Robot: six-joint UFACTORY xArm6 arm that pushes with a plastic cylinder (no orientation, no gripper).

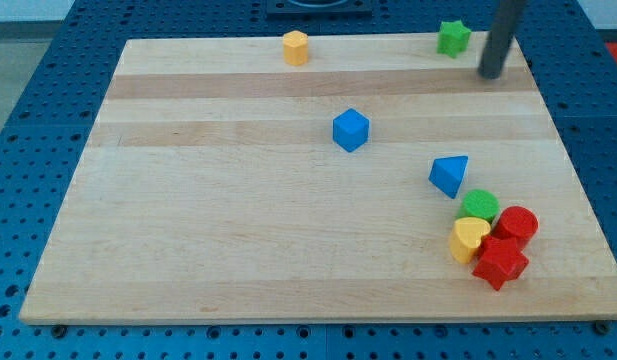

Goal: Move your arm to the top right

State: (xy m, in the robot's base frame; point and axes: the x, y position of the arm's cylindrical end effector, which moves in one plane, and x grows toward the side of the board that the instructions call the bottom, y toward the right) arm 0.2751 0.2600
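Observation:
My tip [491, 74] is at the view's top right of the wooden board [238, 230], just right of and slightly below a green star block [452, 38]. The dark rod rises from it out of the view's top. A yellow hexagonal block [295, 47] sits at the top edge near the middle. A blue cube [351, 130] lies near the board's centre. A blue triangular block [449, 175] lies lower right of it.
A cluster sits at the view's lower right: a green round block [479, 206], a red round block [516, 224], a yellow heart-shaped block [469, 239] and a red star block [500, 262]. A blue pegboard [38, 120] surrounds the board.

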